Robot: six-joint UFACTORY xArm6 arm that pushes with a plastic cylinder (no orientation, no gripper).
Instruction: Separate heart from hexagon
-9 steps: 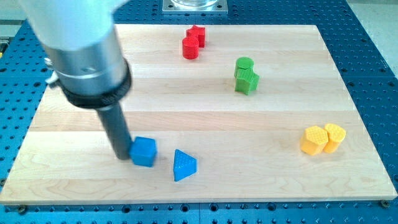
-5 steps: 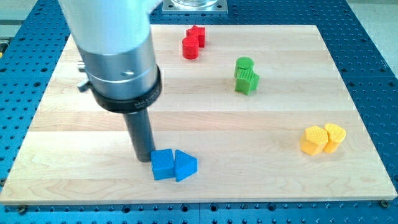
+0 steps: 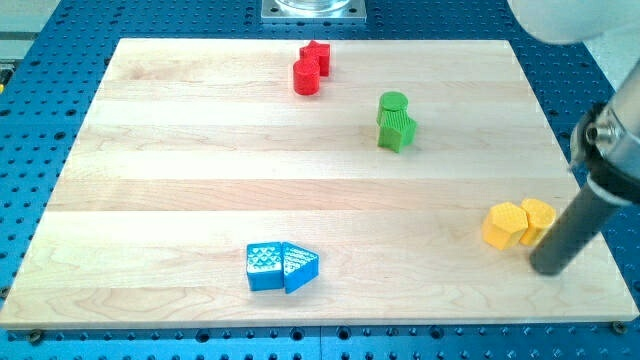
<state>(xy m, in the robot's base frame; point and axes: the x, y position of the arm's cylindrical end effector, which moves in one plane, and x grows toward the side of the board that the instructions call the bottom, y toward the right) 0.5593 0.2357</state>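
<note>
While the rod's tip [image 3: 549,270] rested on the wooden board [image 3: 180,150], it stood just below and right of the yellow heart [image 3: 539,219]; contact could not be judged. That heart touched the yellow hexagon [image 3: 503,224] on its left. No pincer existed, so no grasp state applied.

Our arm enters at the view's right edge as a broad cylinder of brushed silver-grey metal, ringed at its lower end by a black collar. A paler, off-white rounded housing shows at the view's top right corner above it. From the collar runs our straight rod, dark grey to black, smooth and round, with a faint sheen along one side. It ends in my tip [image 3: 549,271], blunt and flat, the same dark colour as the rod.
</note>
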